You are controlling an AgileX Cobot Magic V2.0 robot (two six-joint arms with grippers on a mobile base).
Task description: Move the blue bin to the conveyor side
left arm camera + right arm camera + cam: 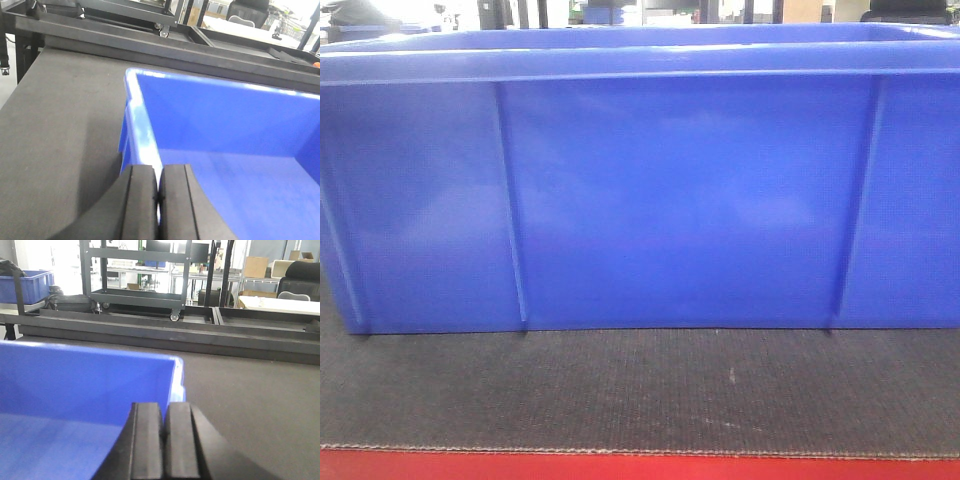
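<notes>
On dark woven conveyor (620,390), glossy ribbed blue bin (660,200), thick rolled rim

Low front, wrists above blue bin (650,200)

Look to the upper middle of the right wrist view and you find a dark metal cart (137,292) on castor wheels. At the upper left you see a second blue crate (27,285) on a pale surface. Upper right, you have cardboard boxes (256,266) and a white-topped worktop (280,304).
</notes>
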